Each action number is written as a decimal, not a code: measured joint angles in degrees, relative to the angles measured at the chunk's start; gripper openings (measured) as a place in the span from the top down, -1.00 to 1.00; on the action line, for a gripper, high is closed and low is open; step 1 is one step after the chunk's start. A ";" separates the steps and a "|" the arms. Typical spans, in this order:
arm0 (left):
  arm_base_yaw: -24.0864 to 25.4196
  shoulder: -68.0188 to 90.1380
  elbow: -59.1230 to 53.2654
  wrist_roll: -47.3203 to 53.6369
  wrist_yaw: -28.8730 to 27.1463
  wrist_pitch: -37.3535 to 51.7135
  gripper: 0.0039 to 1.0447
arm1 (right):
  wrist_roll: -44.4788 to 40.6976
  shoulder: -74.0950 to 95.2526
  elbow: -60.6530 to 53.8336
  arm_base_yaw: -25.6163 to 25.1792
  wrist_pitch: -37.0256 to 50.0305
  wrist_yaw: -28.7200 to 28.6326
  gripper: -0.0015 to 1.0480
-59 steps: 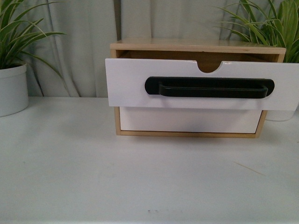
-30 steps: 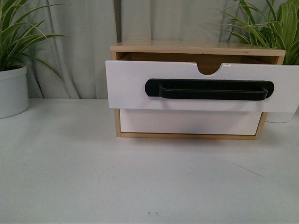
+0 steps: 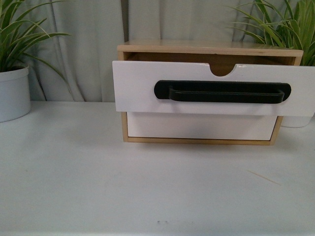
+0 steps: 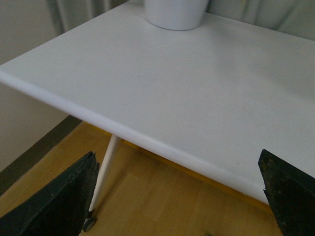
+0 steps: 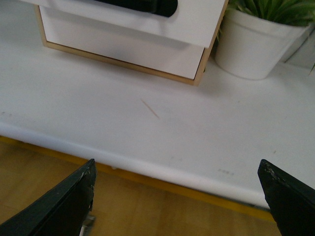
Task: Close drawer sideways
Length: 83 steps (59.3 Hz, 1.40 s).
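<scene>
The drawer (image 3: 138,88) has a white front, a long black bar handle (image 3: 222,92) and a half-round notch in its top edge. It stands pulled out of the light wood box (image 3: 206,48) at the back of the white table (image 3: 98,182). A plain white drawer (image 3: 197,127) sits shut below it. Neither gripper shows in the front view. My left gripper (image 4: 182,196) is open and empty, off the table's near left corner above the floor. My right gripper (image 5: 179,196) is open and empty, in front of the table's near edge; the drawer's corner (image 5: 197,19) shows far ahead.
A white pot with a green plant (image 3: 12,93) stands at the back left, also in the left wrist view (image 4: 174,12). Another potted plant (image 3: 295,34) stands right of the box, its pot in the right wrist view (image 5: 253,46). A thin splinter (image 5: 150,109) lies on the table.
The view shifts slightly; the drawer and box stand as before. No gripper enters the front view.
</scene>
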 joint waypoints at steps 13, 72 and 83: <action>-7.85 24.50 12.37 -24.46 2.54 9.84 -0.89 | -19.17 21.09 7.02 4.33 13.86 3.85 -0.83; -16.81 65.37 38.82 -34.45 13.66 26.03 -0.89 | -30.80 57.55 21.09 12.68 36.41 8.94 -0.83; -15.56 68.26 41.07 -34.45 15.15 26.10 -0.89 | -30.71 59.08 22.25 13.53 36.81 9.09 -0.83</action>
